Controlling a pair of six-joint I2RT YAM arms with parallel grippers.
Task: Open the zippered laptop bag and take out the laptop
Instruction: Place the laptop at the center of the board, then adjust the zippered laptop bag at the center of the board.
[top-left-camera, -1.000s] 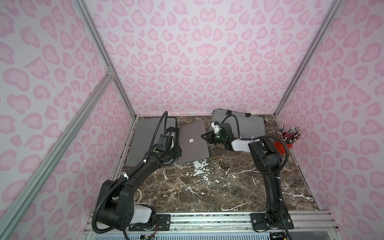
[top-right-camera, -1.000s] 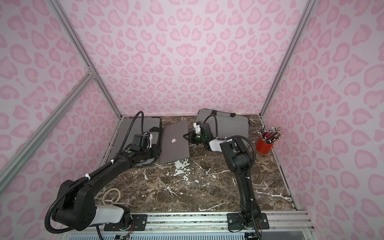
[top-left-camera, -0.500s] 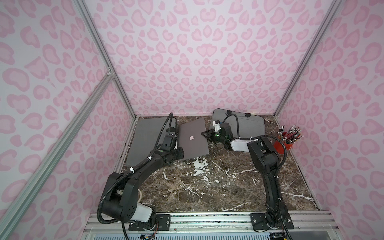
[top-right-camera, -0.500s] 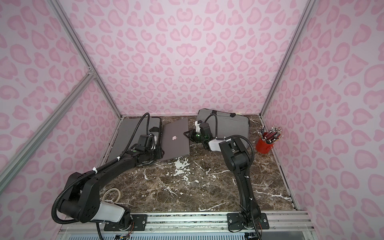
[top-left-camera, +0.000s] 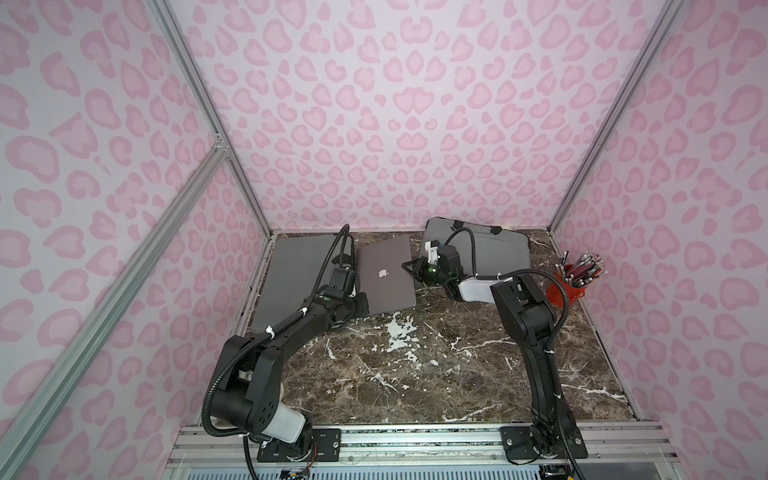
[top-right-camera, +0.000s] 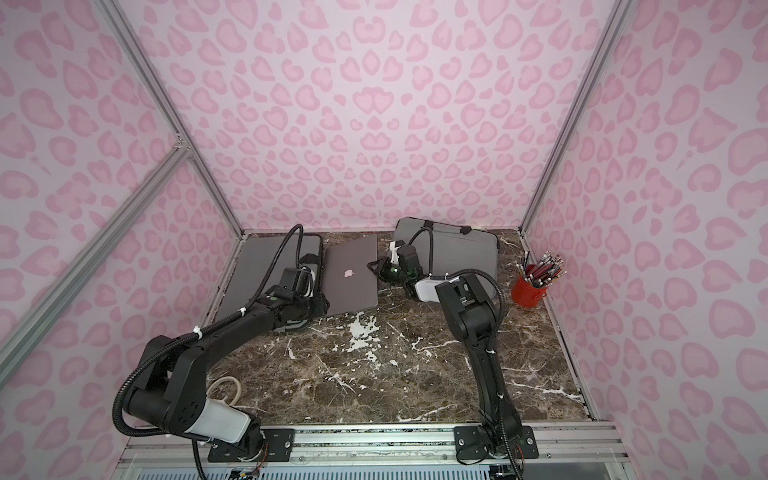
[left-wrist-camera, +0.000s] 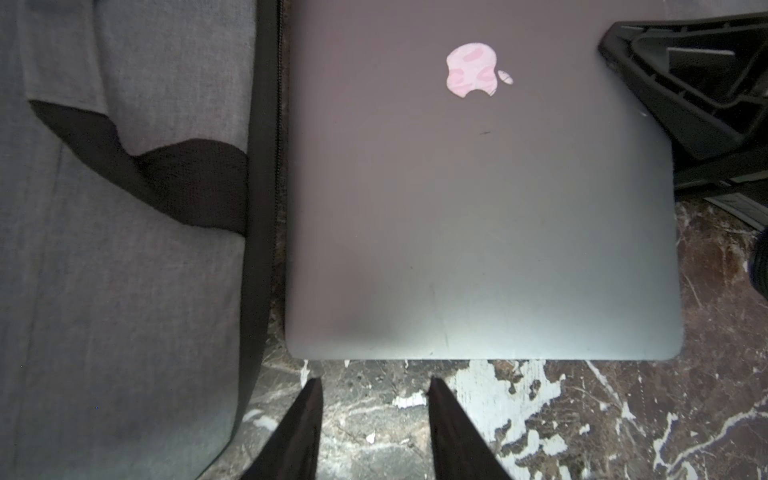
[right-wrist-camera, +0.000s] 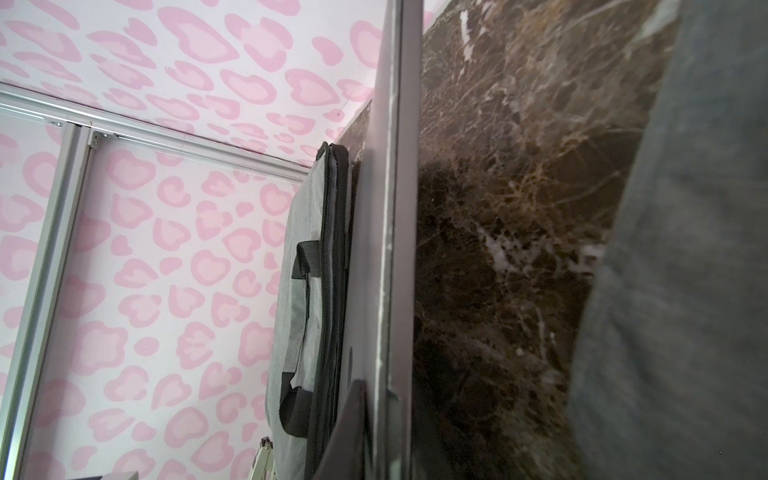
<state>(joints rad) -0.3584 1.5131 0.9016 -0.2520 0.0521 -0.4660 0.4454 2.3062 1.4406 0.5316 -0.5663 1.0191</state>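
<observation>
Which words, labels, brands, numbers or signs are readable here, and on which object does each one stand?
No words or numbers can be read.
Apple logo, a sign without letters: on the closed laptop.
Pencils in the red cup: any print is too small to read.

In both top views the black left arm reaches from its base at the lower left toward frame centre, with the forearm low. In the left wrist view the left gripper holds its two black tapered fingers apart with nothing between them. The black right arm rises from the lower right, its elbow bent and its white-sleeved forearm running left. The right gripper is pinched on the right edge of the closed grey laptop.
</observation>
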